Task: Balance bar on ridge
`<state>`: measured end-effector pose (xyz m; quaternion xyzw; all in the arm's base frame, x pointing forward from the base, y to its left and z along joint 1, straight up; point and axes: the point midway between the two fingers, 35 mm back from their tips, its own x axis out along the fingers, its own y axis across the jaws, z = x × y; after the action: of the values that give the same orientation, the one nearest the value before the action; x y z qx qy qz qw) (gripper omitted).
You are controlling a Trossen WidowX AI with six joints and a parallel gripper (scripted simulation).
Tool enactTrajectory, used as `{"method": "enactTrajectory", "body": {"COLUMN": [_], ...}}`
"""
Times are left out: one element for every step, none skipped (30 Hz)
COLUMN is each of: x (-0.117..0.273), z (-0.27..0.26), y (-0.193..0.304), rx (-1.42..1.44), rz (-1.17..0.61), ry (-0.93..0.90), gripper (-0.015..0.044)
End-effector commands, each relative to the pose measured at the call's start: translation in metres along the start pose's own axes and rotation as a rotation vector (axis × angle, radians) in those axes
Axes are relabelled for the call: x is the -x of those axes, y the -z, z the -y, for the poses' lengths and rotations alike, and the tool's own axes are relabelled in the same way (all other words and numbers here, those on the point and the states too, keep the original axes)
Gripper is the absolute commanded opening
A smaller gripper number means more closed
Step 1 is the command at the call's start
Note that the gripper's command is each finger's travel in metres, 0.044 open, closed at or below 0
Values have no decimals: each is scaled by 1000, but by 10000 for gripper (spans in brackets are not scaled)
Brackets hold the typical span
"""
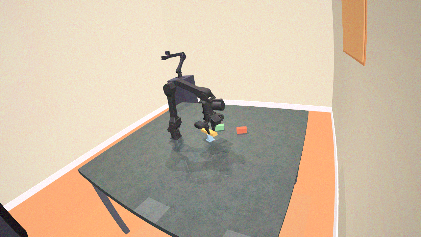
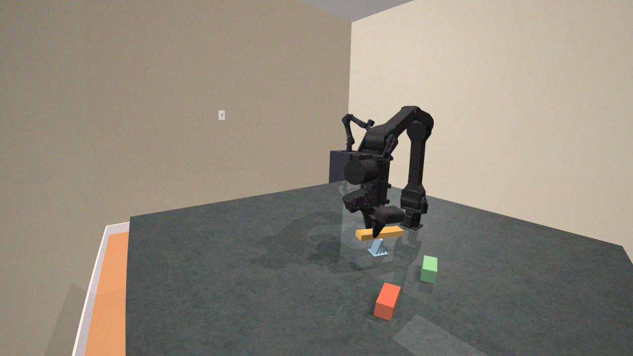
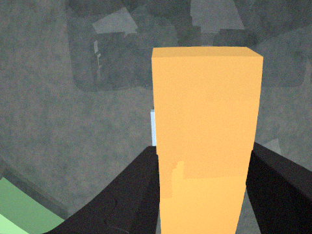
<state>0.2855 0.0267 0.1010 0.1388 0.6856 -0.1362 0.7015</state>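
Observation:
The orange-yellow bar [image 1: 213,133] [image 2: 391,232] [image 3: 206,107] is held between the fingers of my gripper [image 1: 211,131] [image 2: 372,232] [image 3: 201,154], which is shut on it near its middle. The bar looks about level and is off the table. The light blue ridge [image 1: 210,138] [image 2: 377,248] [image 3: 153,128] stands on the table directly under the bar. The bar is at or just above the ridge's top; I cannot tell for sure whether they touch. In the wrist view the bar hides most of the ridge, and only a thin strip shows at its left side.
A green block [image 1: 219,127] [image 2: 429,269] [image 3: 29,201] lies on the dark table [image 1: 250,191] [image 2: 199,288] near the ridge. A red block [image 1: 241,130] [image 2: 387,301] lies farther out. A second small arm [image 1: 181,63] [image 2: 348,128] stands on a dark box behind the table.

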Motion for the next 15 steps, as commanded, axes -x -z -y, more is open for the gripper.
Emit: {"method": "enactTrajectory", "body": {"x": [-1,-1,-1,-1,-1,-1,-1,-1,-1,-1,-1,-2,-2,-2,-2], "z": [-1,-1,-1,-1,-1,-1,-1,-1,-1,-1,-1,-1,-1,-1,-1], "y": [0,0,0,0,0,0,0,0,0,0,0,0,0,0,0], "rx": [-3,-3,-3,-3,-3,-3,-3,-3,-3,-3,-3,-3,-3,-3,-3], "rz": [0,0,0,0,0,0,0,0,0,0,0,0,0,0,0], "ry": [-3,-3,-3,-3,-3,-3,-3,-3,-3,-3,-3,-3,-3,-3,-3], "gripper": [0,0,0,0,0,0,0,0,0,0,0,0,0,0,0]}}
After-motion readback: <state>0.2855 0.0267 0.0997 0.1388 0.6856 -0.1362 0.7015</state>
